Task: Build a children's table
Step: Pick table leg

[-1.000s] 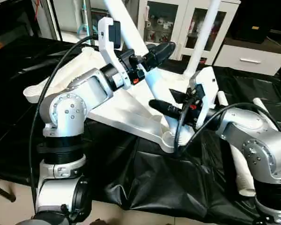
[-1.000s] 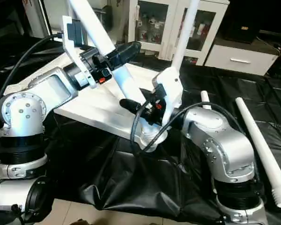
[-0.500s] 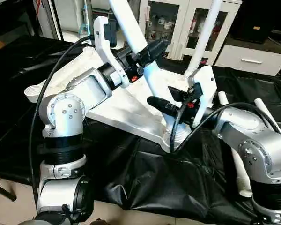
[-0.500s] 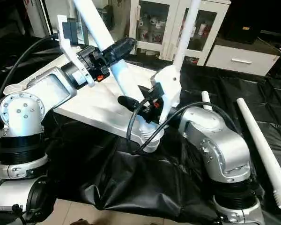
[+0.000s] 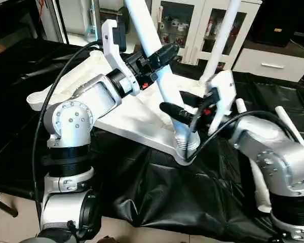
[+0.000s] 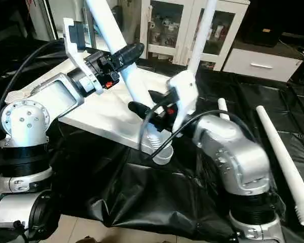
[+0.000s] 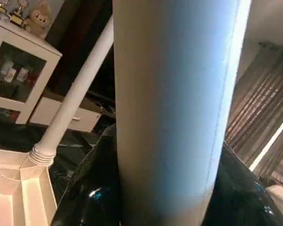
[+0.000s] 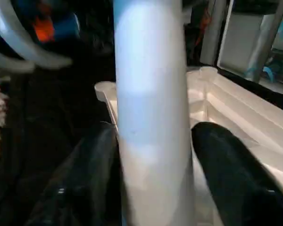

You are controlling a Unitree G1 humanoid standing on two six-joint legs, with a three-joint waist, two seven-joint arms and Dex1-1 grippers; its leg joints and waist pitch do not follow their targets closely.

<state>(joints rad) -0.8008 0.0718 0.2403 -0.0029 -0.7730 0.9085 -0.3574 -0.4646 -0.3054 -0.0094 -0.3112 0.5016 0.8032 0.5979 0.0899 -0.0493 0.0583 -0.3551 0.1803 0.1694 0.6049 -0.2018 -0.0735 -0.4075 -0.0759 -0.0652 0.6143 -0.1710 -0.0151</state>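
The white tabletop (image 5: 126, 114) lies underside up on the black sheet. One leg (image 5: 220, 40) stands upright in its far corner. A second leg (image 5: 144, 25) leans with its threaded end in the near corner socket (image 6: 162, 152). My left gripper (image 5: 164, 55) is shut on this leg high up, and its fingers (image 7: 89, 197) press both sides of the tube. Lower down, my right gripper (image 5: 172, 101) straddles the same leg just above the socket. It is open, with a small gap beside one of its fingers (image 8: 231, 179).
Two loose legs (image 6: 283, 157) (image 6: 222, 107) lie on the black sheet (image 5: 157, 192) at the right, one partly behind my right arm. A white glass-door cabinet (image 5: 192, 25) stands behind the table. The sheet's front edge drops to the floor (image 5: 10, 223).
My left gripper has closed onto the leaning leg. The right gripper's fingers have parted and its wrist has turned. The leg has tipped slightly more upright.
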